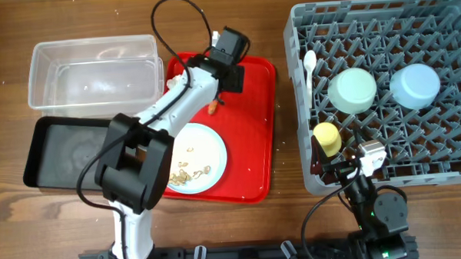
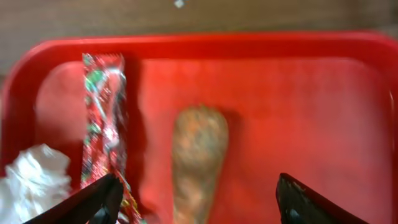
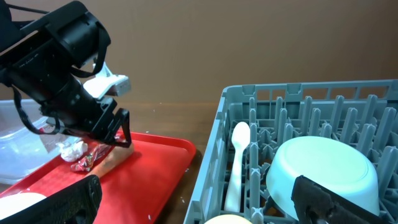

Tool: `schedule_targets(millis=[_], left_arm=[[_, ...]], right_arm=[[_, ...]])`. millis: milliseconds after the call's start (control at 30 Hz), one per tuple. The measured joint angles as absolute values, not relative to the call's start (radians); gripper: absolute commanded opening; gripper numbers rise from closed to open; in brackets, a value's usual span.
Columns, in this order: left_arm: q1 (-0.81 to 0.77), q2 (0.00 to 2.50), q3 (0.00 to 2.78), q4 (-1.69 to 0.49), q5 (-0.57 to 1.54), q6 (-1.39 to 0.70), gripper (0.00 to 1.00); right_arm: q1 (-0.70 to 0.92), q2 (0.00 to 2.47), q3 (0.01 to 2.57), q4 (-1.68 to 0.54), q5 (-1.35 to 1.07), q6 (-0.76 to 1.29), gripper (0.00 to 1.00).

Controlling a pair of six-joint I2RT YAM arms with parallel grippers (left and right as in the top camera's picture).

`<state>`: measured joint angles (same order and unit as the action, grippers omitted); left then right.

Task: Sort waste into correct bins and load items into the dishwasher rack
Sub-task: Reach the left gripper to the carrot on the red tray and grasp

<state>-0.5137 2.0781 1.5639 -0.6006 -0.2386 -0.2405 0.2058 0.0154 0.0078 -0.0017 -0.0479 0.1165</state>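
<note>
Four of the five items are in the dishwasher rack: one yellow cup, one mint green bowl, one pale blue bowl, and one white spoon lying along the rack's left edge. The fifth item, the single pale blue plate, sits on the red tray with a scatter of beige crumbs on it. I judge it cannot be racked until the crumbs are tipped off.

None of the waste appears sorted. No waste shows in either bin, the clear tub or the black tray. One orange carrot stick, one red candy wrapper and one white paper ball lie close together at the tray's far end.

The left hand hangs low over the tray with its jaws spread wide on either side of the carrot stick, and it grips nothing. I would guess the stick is its next pick. The right hand rests by the rack's near corner above the table, also fully open and empty.
</note>
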Motion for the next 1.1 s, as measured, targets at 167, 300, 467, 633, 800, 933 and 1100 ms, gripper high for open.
schedule_targets(millis=[167, 300, 467, 633, 800, 933, 1100], left_arm=[[-0.478, 2.114, 1.564, -0.557, -0.218, -0.229, 0.70], [-0.479, 2.122, 1.564, -0.518, -0.186, -0.222, 0.72], [-0.479, 2.156, 1.564, -0.515, -0.181, -0.218, 0.51], [-0.479, 2.181, 1.564, -0.513, -0.174, -0.213, 0.35], [-0.479, 2.181, 1.565, -0.547, -0.174, -0.216, 0.45], [-0.479, 2.182, 1.565, -0.585, -0.170, -0.218, 0.35], [-0.479, 2.183, 1.565, -0.586, -0.170, -0.218, 0.20]], right_arm=[[0.206, 0.015, 0.008, -0.002, -0.048, 0.117, 1.00], [0.206, 0.015, 0.008, -0.002, -0.048, 0.116, 1.00], [0.206, 0.015, 0.008, -0.002, -0.048, 0.117, 1.00], [0.206, 0.015, 0.008, -0.002, -0.048, 0.117, 1.00], [0.206, 0.015, 0.008, -0.002, -0.048, 0.117, 1.00], [0.206, 0.015, 0.008, -0.002, -0.048, 0.117, 1.00], [0.206, 0.015, 0.008, -0.002, -0.048, 0.117, 1.00]])
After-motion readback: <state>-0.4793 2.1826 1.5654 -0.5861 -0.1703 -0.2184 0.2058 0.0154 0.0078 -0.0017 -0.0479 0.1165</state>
